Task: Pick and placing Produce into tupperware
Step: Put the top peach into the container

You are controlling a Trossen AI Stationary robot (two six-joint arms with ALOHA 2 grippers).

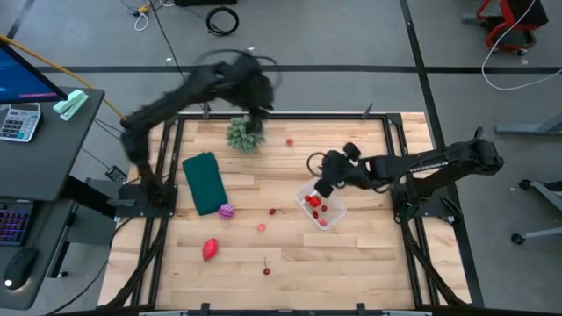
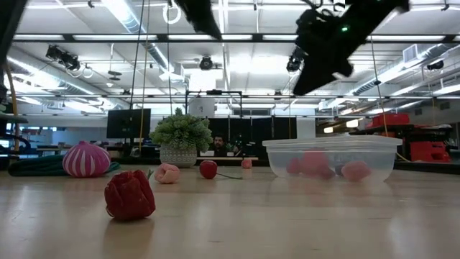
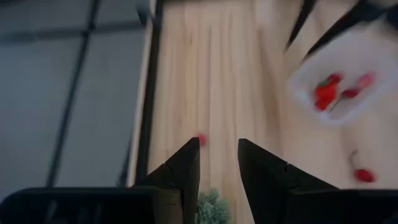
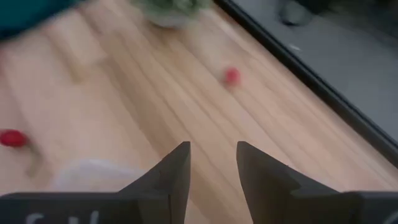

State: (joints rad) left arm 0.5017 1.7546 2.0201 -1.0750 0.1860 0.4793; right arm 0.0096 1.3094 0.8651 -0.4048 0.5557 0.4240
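The clear tupperware (image 1: 321, 207) sits right of the table's centre with several red and pink pieces inside (image 2: 332, 160). Loose produce lies around it: a red strawberry (image 1: 210, 249), a purple-pink striped ball (image 1: 226, 211), and small berries (image 1: 290, 140) (image 1: 261, 227) (image 1: 266, 270). My right gripper (image 4: 212, 155) is open and hangs in the air just above the tub's far-left corner (image 1: 327, 174), touching nothing. My left gripper (image 3: 219, 155) is open too. It hovers high over the far edge beside the spiky green plant (image 1: 244, 133), with one small berry (image 3: 200, 138) below its fingers.
A dark green folded cloth (image 1: 204, 183) lies at the left of the table. The potted spiky plant stands near the far edge. Black frame rails (image 1: 391, 149) border the wooden table. A desk with a keyboard (image 1: 19, 121) stands to the left. Bare wood shows near the front edge.
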